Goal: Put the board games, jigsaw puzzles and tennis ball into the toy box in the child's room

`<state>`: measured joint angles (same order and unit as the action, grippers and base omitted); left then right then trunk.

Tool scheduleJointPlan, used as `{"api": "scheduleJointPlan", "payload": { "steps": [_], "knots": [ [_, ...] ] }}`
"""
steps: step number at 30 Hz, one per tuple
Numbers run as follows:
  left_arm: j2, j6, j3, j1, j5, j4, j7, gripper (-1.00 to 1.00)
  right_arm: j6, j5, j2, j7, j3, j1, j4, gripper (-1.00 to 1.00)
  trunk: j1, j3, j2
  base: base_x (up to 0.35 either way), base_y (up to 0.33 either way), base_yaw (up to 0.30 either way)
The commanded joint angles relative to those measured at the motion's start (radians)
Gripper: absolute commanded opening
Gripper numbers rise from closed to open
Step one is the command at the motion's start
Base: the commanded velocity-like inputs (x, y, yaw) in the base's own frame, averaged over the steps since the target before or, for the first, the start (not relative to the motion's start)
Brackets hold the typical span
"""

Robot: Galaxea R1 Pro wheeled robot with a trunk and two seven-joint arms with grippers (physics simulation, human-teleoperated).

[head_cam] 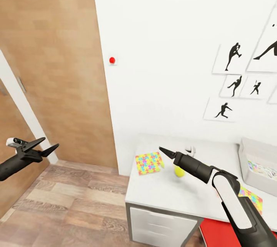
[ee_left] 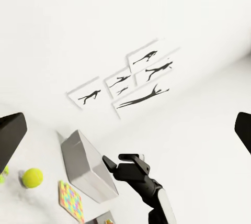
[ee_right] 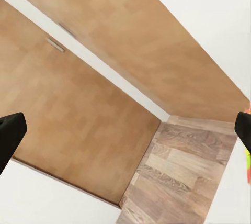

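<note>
On the table (head_cam: 161, 193), one jigsaw puzzle (head_cam: 149, 163) lies near the left end, with the tennis ball (head_cam: 179, 171) just right of it. A second puzzle (head_cam: 254, 197) is partly hidden by my right arm. The grey toy box (head_cam: 246, 162) stands at the right end with a pale printed item (head_cam: 262, 170) inside; I cannot tell whether it is a board game. My right gripper (head_cam: 166, 152) hovers open above the table between puzzle and ball. My left gripper (head_cam: 50, 142) hangs open over the floor, far left. The left wrist view shows the ball (ee_left: 32, 177), toy box (ee_left: 86, 166) and puzzle (ee_left: 71, 201). The bed is out of view.
A tall wooden door or wardrobe (head_cam: 50, 66) stands left of the table, over wood flooring (head_cam: 77, 204). Framed silhouette pictures (head_cam: 234, 85) hang on the white wall behind the table. White drawers (head_cam: 157, 224) sit under the tabletop, with something red (head_cam: 215, 233) beside them.
</note>
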<state>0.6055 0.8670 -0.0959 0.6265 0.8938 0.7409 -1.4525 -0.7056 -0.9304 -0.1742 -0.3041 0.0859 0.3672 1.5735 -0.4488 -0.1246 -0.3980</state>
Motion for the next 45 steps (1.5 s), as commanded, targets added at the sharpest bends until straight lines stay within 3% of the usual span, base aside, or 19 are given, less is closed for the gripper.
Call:
{"api": "scheduleJointPlan", "payload": {
  "steps": [1, 19, 45],
  "knots": [
    [0.0, 0.01, 0.001, 0.001, 0.002, 0.0, -0.003, 1.0, -0.003, -0.001, -0.001, -0.001, 0.0, 0.001, 0.0, 1.0, -0.001, -0.002, -0.002, 0.316, -0.003, -0.017],
    [0.002, 0.01, 0.0, 0.001, 0.002, 0.0, -0.007, 1.0, -0.003, -0.002, -0.001, -0.001, -0.001, 0.001, -0.001, 1.0, -0.001, -0.002, -0.002, 0.082, -0.027, -0.225],
    [0.004, 0.009, 0.0, 0.001, 0.002, 0.0, -0.007, 1.0, -0.003, -0.002, -0.001, -0.001, -0.001, 0.001, -0.001, 1.0, -0.001, -0.002, -0.002, 0.196, 0.006, -0.017]
  ]
}}
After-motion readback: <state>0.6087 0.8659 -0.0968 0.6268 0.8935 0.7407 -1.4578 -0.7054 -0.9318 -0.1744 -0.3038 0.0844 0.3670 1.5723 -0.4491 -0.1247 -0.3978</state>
